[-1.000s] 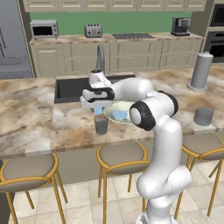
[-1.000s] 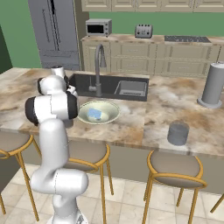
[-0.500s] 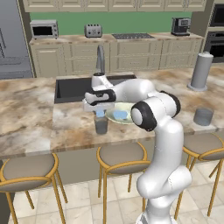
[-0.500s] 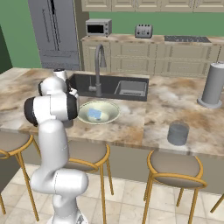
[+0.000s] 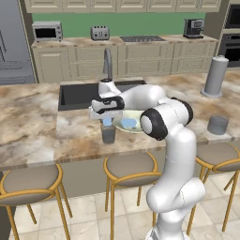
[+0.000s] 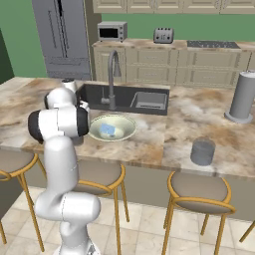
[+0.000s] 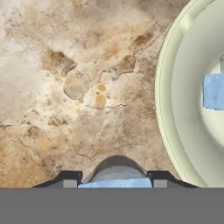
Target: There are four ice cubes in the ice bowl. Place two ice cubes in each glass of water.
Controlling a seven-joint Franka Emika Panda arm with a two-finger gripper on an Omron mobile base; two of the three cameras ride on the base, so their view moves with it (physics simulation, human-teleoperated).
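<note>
My gripper (image 5: 106, 115) hangs just above the near glass of water (image 5: 108, 135), shut on a light-blue ice cube (image 5: 107, 122). In the hand view the cube sits between the two dark fingertips (image 7: 70, 181), with the grey glass rim (image 7: 116, 165) right under it. The pale ice bowl (image 5: 123, 125) stands just right of this glass, with ice cubes (image 5: 129, 123) inside; its rim (image 7: 162, 92) and one cube (image 7: 214, 91) show at the right of the hand view. The second glass of water (image 5: 218, 125) stands far right near the counter's front edge. In the right base view my arm hides the near glass.
A dark sink (image 5: 77, 95) with a faucet (image 5: 108, 63) lies behind the bowl. A tall grey cylinder (image 5: 216, 76) stands on a round base at the back right. Gold-framed stools (image 5: 131, 170) line the counter's front. Open marble counter (image 5: 33, 117) stretches to the left.
The gripper has moved slightly down, and now hangs with the ice cube just above the near glass.
</note>
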